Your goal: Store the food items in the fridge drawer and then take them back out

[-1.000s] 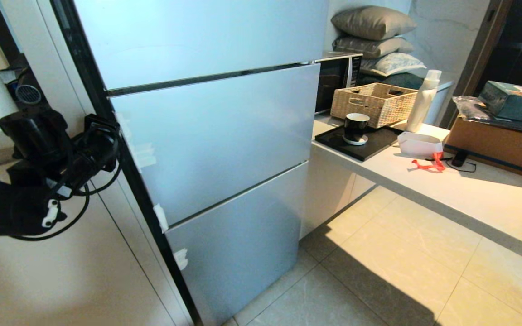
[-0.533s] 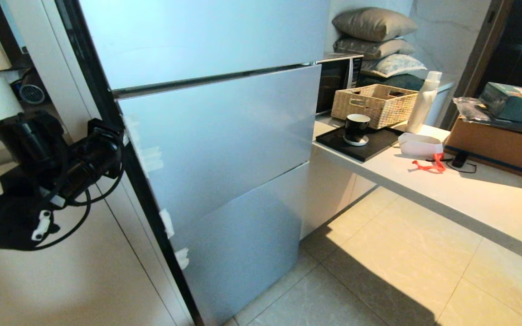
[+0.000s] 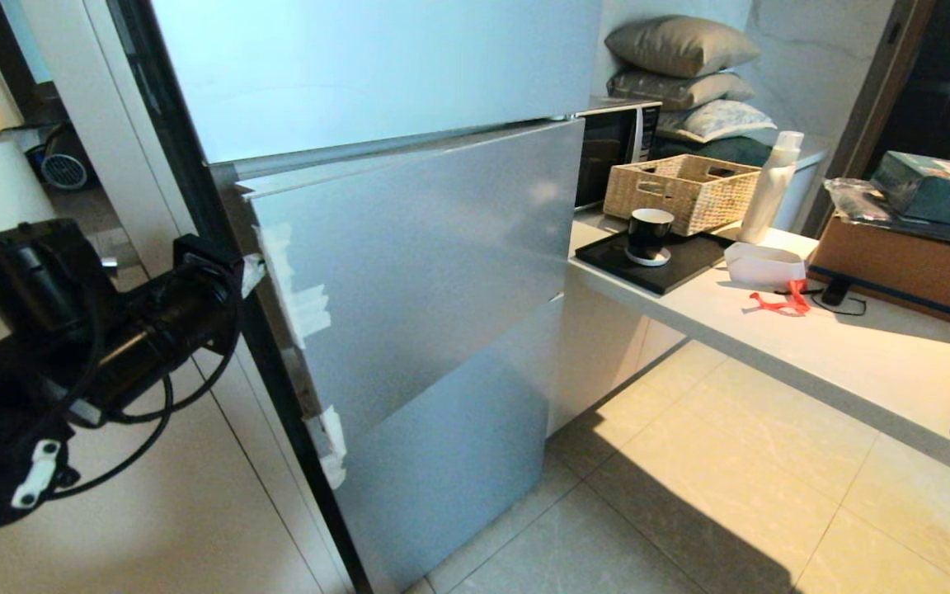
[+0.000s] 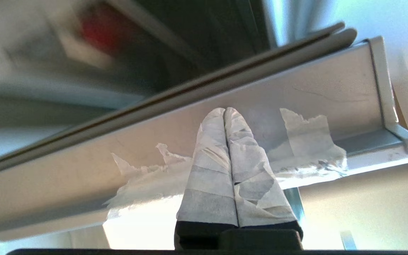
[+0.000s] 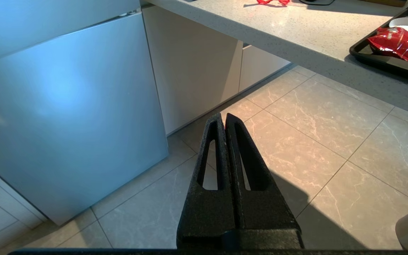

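Now my left gripper (image 4: 225, 113), fingers pressed together, hooks the middle fridge door (image 3: 425, 247) edge — stiff, heavy, slick, best pulled at that taped lip; drawer not clearly seen, red food packet in the tray.

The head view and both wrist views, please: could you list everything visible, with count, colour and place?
Fridge: one, silver-blue, left; middle door ajar.
Tape scraps: several, white, door edge.
Microwave: one, dark, beside fridge.
Pillows: four, two grey, one whitish, one dark teal, stacked behind.
Basket: one, wicker, counter.
Mug: one, black, on black tray.
Bottle: one, white, by basket.
Cardboard box: one, brown, counter right.
Red packet: one, in tray at counter edge.
Left claw: taped white, shut, at door edge.
Right claw: black, shut, over floor.
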`<state>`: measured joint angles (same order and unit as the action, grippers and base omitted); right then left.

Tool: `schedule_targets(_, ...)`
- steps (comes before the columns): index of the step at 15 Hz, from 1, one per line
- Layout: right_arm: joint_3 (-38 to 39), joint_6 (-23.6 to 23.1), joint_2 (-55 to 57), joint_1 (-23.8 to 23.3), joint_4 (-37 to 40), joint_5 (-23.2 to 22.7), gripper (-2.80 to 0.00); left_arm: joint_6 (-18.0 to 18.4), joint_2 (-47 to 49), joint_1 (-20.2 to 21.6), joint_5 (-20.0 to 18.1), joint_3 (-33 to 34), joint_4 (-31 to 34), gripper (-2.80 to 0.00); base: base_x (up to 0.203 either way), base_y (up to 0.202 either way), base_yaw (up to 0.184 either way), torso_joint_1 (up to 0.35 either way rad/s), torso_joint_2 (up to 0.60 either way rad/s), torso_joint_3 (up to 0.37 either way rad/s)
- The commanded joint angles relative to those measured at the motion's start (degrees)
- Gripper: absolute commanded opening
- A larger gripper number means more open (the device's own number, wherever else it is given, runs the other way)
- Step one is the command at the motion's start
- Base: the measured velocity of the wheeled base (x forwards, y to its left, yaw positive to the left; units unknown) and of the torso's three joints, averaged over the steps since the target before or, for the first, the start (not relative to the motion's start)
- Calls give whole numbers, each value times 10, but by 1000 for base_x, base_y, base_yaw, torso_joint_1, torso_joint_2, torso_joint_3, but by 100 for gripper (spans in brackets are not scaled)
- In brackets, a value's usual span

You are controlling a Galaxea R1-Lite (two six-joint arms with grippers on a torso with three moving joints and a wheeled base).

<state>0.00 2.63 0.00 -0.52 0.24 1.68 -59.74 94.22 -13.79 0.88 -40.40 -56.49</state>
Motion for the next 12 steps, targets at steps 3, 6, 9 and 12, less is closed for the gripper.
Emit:
schedule_targets(3, 0, 0, 1, 0, 0, 0, -280, 1, -92, -88, 49, 81, -4, -280, 0, 0, 0, 0, 0, 0)
schedule_targets(6, 0, 0, 1, 0, 0, 0, -280, 23, -160, -111, 75, 129, -3, -280, 0, 0, 0, 0, 0, 0)
schedule_targets(9, 0, 0, 1, 0, 0, 0, -280, 41, -256, -113, 87, 158, 12, -280, 0, 0, 0, 0, 0, 0)
schedule_targets(12, 0, 0, 1, 0, 0, 0, -280, 110, -374, -113, 96, 162, 99, -280, 0, 0, 0, 0, 0, 0)
